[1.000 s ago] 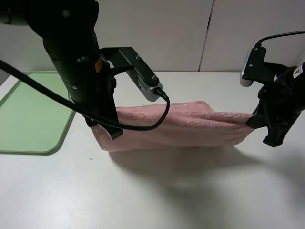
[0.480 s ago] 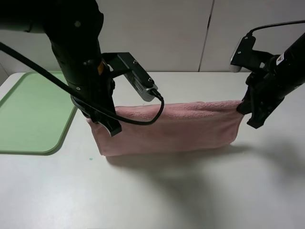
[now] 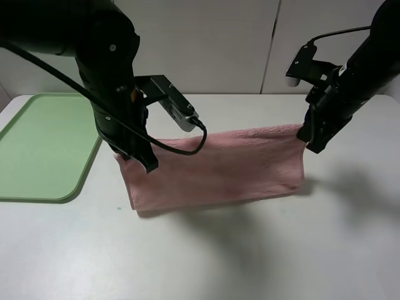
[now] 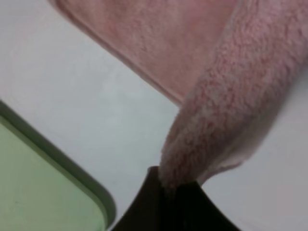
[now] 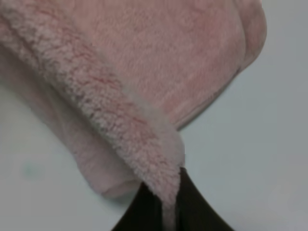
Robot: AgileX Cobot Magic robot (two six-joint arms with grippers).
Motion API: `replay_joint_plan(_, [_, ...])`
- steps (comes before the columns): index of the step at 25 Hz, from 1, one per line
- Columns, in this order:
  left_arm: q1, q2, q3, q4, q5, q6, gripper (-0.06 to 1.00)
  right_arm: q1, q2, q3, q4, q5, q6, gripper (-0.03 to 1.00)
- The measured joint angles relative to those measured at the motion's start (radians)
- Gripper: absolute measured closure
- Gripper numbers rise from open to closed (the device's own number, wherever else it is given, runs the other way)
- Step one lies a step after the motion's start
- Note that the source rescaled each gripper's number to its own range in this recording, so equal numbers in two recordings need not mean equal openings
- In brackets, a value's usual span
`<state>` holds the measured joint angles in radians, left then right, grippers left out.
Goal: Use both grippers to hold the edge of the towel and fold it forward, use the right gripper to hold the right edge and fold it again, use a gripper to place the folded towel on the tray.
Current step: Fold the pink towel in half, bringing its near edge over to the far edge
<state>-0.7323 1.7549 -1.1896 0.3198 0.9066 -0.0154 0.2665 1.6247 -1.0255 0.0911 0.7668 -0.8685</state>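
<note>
far left: tray point(image 3: 37, 150), pale green, low rim, flat on the white table point(image 3: 250, 250). nothing on the part in view. left wrist view catches one rounded corner of it point(image 4: 43, 192), just beside the left arm's pincer.

left of centre: left gripper point(image 3: 147, 164) points down from the black arm with looping cables, just to the right of the tray's near corner. pincer pinched fully closed on the left end of the towel point(image 3: 219, 169). wrist view confirms it: dark tips point(image 4: 175, 204) meet with the fluffy pink cloth point(image 4: 231, 96) bunched between them, no gap to be seen.

centre: towel lifted along its upper edge point(image 3: 250, 132) and slung between the two pincers like a low curtain. the upper hem climbs slightly toward the right. the lower part reaches the table top, with a shadow in front of it. the towel sits clear of the tray, to its right and not touching it.

right: right gripper point(image 3: 310, 140) hangs from the arm with the small grey-white box point(image 3: 295, 67) and stands a little higher than the left one. pincer closed tight on the towel's right upper corner. in its wrist view the tips point(image 5: 168, 209) clamp a thick folded ridge of pile point(image 5: 144, 62), and the rest of the cloth spreads out beyond over the table.
</note>
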Motion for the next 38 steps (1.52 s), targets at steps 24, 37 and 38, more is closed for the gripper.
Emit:
replay_joint_plan(24, [0.097, 0.138, -0.045, 0.027, -0.113, 0.027, 0.94, 0.0, 0.184, -0.108, 0.017, -0.08, -0.037, 0.97])
replay_joint_plan(37, [0.131, 0.193, -0.101, 0.06, -0.139, 0.046, 0.94, 0.0, 0.291, -0.234, 0.018, -0.069, -0.049, 0.97])
replay_joint_plan(38, [0.136, 0.193, -0.102, 0.063, -0.141, 0.046, 0.94, 0.0, 0.3, -0.249, 0.018, -0.063, -0.049, 0.97])
